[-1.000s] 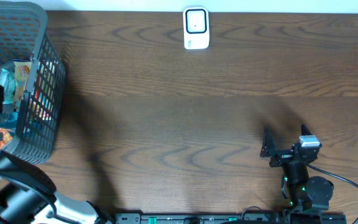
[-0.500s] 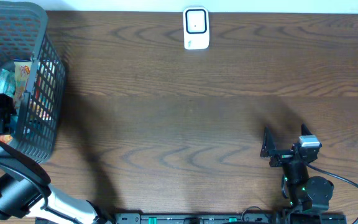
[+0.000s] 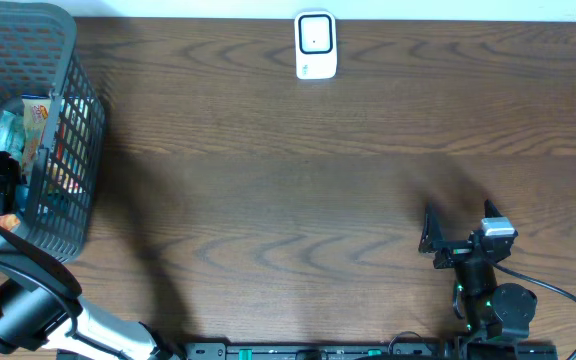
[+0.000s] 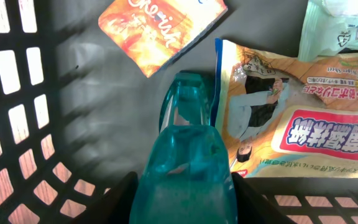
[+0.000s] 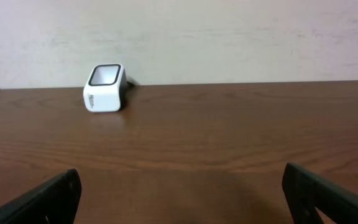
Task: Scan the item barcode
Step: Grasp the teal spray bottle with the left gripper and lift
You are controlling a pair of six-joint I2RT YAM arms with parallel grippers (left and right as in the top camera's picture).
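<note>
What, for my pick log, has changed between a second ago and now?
The left arm reached further into the grey mesh basket, and the left gripper closed from open onto the teal translucent plastic container inside. The open right gripper, the white barcode scanner and the packets in the basket stayed put.

Basket: left end of table.
Scanner: far edge, middle.
Bottle: in basket, beside packet.
</note>
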